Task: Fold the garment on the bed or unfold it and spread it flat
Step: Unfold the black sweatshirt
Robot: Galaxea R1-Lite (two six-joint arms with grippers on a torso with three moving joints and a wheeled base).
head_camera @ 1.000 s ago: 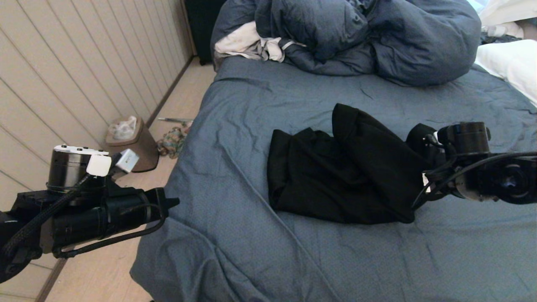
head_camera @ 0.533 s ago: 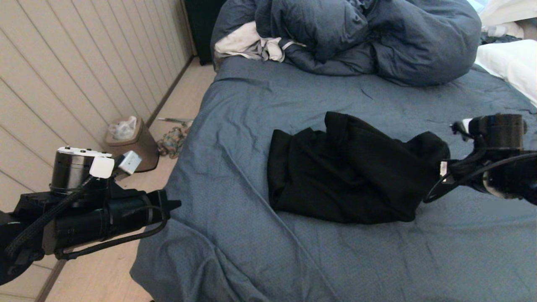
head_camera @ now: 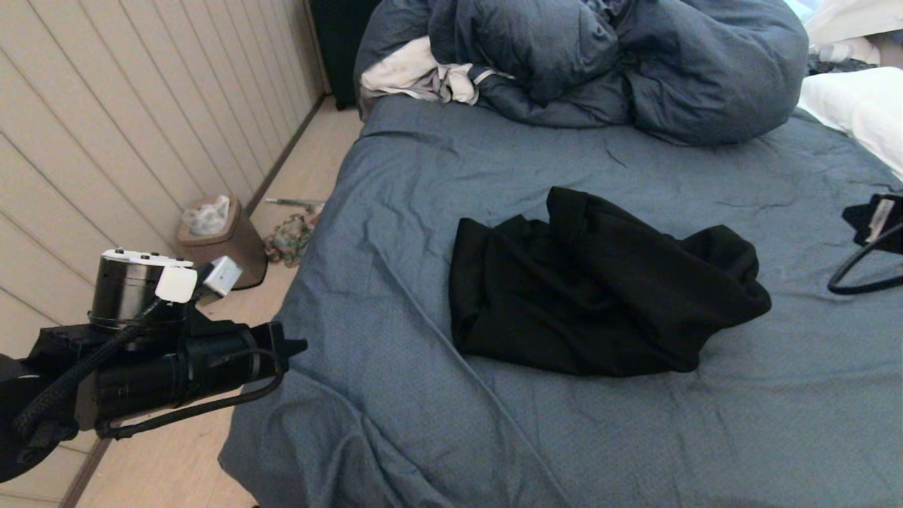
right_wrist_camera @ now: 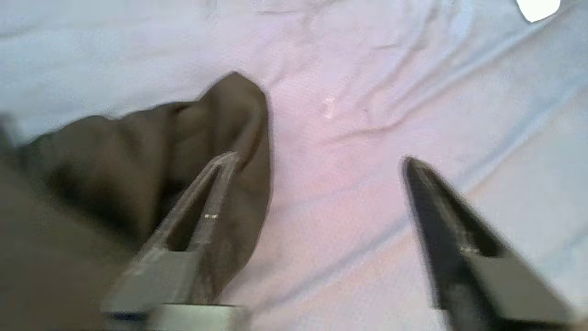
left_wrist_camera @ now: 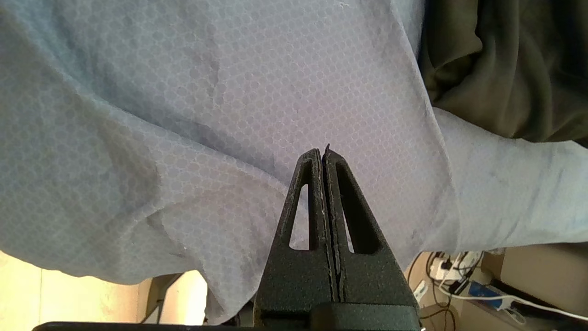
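You have the garment (head_camera: 600, 289) lying in a loose black heap on the bed (head_camera: 437, 176), roughly mid-mattress, rumpled and part folded over itself, with one ridge of fabric standing up along its far side. Nothing grips it. Taking the garment as your reference: the duvet (head_camera: 635, 63) is bunched well beyond it at the head of the bed, with a white and grey cloth (head_camera: 416, 74) tucked against the duvet's left end.

Your right gripper (right_wrist_camera: 317, 161) sits off the garment's right end, clear of the cloth; in the right wrist view its fingers stand wide apart with bare sheet between them, and one finger (right_wrist_camera: 206, 197) overlaps the garment's edge in the picture without pinching it. In the head view only a bit of that arm shows at the right border.

Your left gripper (left_wrist_camera: 323, 154) hangs off the garment's left, over the near left corner of the bed, fingers pressed together on nothing.

A bin (head_camera: 219, 240) stands on the floor further left of the garment, beside the wall.
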